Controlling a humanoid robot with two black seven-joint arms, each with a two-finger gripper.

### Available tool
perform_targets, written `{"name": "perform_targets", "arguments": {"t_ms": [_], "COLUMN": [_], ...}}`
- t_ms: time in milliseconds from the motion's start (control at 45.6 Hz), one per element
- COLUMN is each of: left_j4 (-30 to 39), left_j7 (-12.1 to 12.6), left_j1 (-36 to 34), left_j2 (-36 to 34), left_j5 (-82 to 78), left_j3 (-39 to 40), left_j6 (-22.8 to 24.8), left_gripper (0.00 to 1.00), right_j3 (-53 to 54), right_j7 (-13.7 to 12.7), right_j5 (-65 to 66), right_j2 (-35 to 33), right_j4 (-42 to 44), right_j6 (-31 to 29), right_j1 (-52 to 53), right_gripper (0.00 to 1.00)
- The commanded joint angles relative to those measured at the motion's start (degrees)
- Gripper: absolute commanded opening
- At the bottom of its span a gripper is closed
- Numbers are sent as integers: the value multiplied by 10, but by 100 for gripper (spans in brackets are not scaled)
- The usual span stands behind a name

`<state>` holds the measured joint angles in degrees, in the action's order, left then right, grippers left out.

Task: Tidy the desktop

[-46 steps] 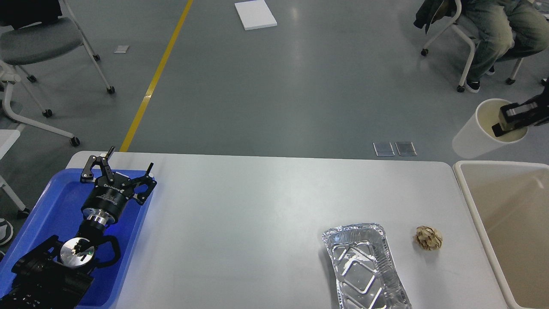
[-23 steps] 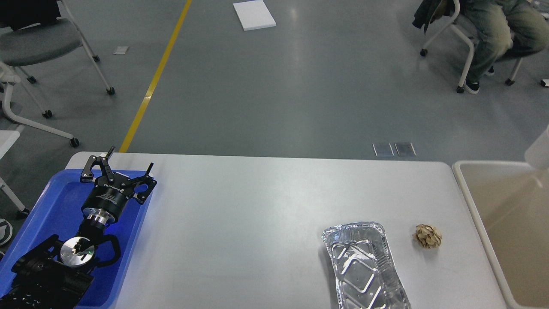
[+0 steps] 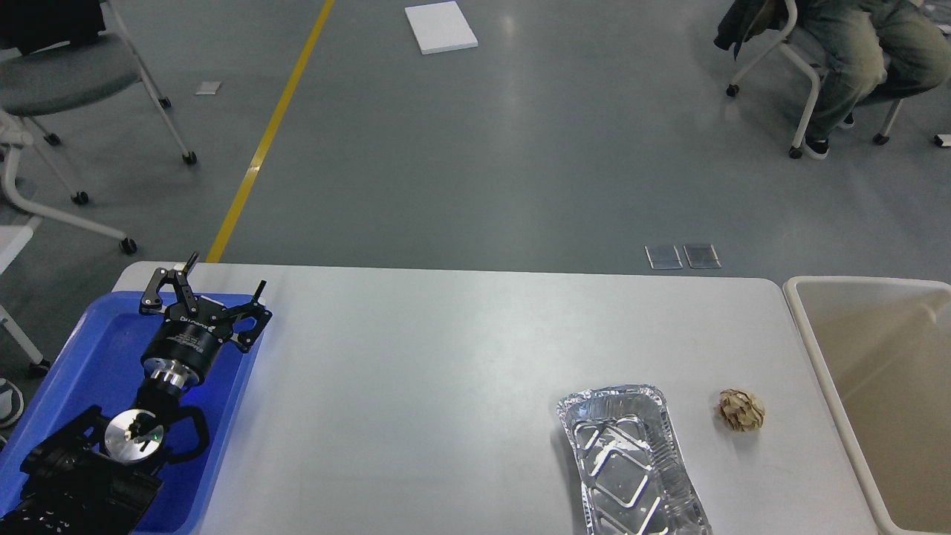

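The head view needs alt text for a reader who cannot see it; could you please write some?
A white desktop holds an empty foil tray and a crumpled paper ball near its right end, beside a beige bin. At left, the robot's open left gripper hangs over a blue tray; no right arm shows.

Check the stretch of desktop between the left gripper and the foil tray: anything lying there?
Nothing: in the head view the desktop is bare between the left gripper and the foil tray.

I'm looking at a lab or workshop floor: grey painted concrete (image 3: 475, 148), yellow lane line (image 3: 269, 134), wheeled chairs (image 3: 67, 89).
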<state>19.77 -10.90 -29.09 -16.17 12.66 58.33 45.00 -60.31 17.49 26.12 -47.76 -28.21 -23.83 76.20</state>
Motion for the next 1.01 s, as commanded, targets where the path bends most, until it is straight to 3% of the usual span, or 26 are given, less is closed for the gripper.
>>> {"name": "perform_targets", "arguments": {"t_ms": [0, 307, 615, 636, 658, 724, 812, 922, 988], "left_j4": [0, 0, 0, 0, 0, 0, 0, 0, 0], "left_j7": [0, -1, -1, -1, -1, -1, -1, -1, -1], "left_j1": [0, 0, 0, 0, 0, 0, 0, 0, 0], "left_j2": [0, 0, 0, 0, 0, 0, 0, 0, 0], "left_j5": [0, 0, 0, 0, 0, 0, 0, 0, 0], "left_j3": [0, 0, -1, 0, 0, -1, -1, -1, -1], "left_j6": [0, 0, 0, 0, 0, 0, 0, 0, 0], "left_gripper": [100, 100, 100, 100, 100, 100, 100, 100, 100], "right_j3": [32, 114, 126, 126, 127, 128, 132, 134, 134], "right_j7": [-3, -19, -26, -27, -27, -27, -27, -26, -26], "right_j5": [-77, -80, -80, -81, -81, -82, -81, -81, -81], "right_j2": [52, 115, 123, 123, 123, 123, 120, 117, 115], "right_j4": [99, 213, 221, 221, 221, 220, 219, 219, 218], "right_j6": [61, 86, 104, 106, 106, 107, 107, 107, 107], "right_j1": [-152, -281, -303, -303, -303, -303, -303, -302, -299], "right_gripper": [0, 0, 0, 5, 20, 46, 60, 97, 98]}}
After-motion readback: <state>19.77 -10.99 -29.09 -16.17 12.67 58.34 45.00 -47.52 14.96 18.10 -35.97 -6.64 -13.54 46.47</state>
